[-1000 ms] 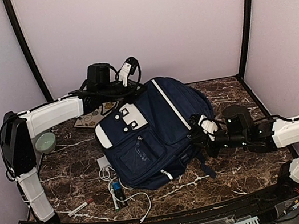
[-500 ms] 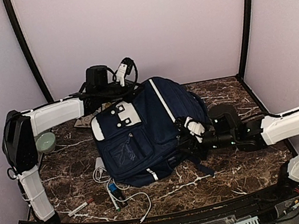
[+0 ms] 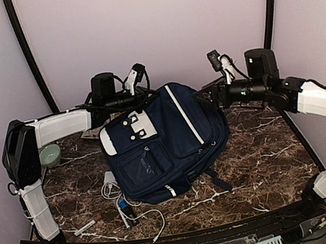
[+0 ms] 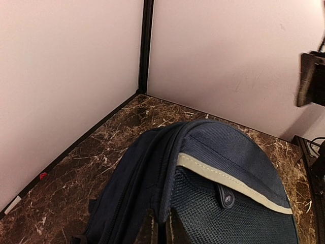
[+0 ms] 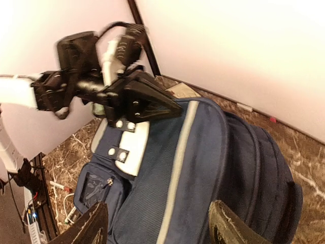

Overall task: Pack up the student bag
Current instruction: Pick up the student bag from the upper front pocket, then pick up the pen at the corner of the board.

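1. On the marble tabletop [image 3: 264,161] lies the student bag [image 3: 166,140], hiding part of a white cable [image 3: 161,217];
2. left pincer [image 4: 158,231] clenched on its top edge (tips cropped);
3. right pincer [image 3: 209,96] released, over it.

A dark brown marble-patterned surface [image 3: 258,162] with white veins is carrying everything. A large navy blue fabric backpack [image 3: 172,139] with white trim is lying across its middle, front pockets facing up. A pale green round bowl [image 3: 49,155] is sitting near the left edge, well apart from the backpack. Just beside the backpack's near left corner, a thin white cable [image 3: 155,221] is trailing toward the front, and a slim white marker with a red cap [image 3: 88,225] is lying to its left.
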Action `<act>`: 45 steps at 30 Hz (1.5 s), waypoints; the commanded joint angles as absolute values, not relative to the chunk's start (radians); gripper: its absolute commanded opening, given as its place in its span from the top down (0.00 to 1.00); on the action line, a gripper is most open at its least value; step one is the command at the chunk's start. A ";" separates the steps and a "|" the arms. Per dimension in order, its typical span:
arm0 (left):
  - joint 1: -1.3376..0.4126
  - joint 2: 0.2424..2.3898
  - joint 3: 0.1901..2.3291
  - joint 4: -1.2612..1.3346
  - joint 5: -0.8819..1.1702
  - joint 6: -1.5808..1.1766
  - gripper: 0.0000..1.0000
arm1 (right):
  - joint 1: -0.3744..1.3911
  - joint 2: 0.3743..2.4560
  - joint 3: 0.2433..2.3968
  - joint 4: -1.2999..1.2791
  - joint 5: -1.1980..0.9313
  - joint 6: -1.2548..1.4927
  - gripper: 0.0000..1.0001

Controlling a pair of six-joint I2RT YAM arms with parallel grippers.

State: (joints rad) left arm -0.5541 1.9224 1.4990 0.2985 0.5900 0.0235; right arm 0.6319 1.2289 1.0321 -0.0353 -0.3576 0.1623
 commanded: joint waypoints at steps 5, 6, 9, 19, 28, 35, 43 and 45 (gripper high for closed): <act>-0.571 1.858 1.482 0.437 0.610 0.065 1.00 | 0.537 1.545 1.276 -0.188 -0.525 0.334 0.39; -0.572 1.857 1.481 0.434 0.612 0.067 1.00 | 0.536 1.559 1.286 -0.189 -0.528 0.332 0.40; -0.573 1.858 1.481 0.436 0.614 0.066 1.00 | 0.537 1.585 1.300 -0.193 -0.565 0.315 0.48; -0.585 1.881 1.502 0.436 0.627 0.046 1.00 | 0.620 1.626 1.223 -0.036 -0.774 0.381 0.79; -0.598 1.938 1.772 -0.071 0.378 0.078 0.21 | 0.425 1.451 0.966 0.274 -0.638 0.797 1.00; -0.663 1.741 1.614 -0.360 0.221 0.100 0.22 | 0.314 1.308 0.799 0.378 -0.407 0.910 1.00; -0.808 1.552 1.252 -0.508 0.165 0.094 0.49 | 0.302 1.183 0.619 0.504 -0.262 1.064 1.00; -0.817 1.546 1.171 -0.492 0.166 0.068 0.57 | 0.308 1.143 0.579 0.503 -0.235 1.084 1.00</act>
State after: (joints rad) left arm -0.8051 1.5726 1.3090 -0.4034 0.2008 0.0937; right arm 0.3309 1.2285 0.6277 0.3214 -0.4252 0.9855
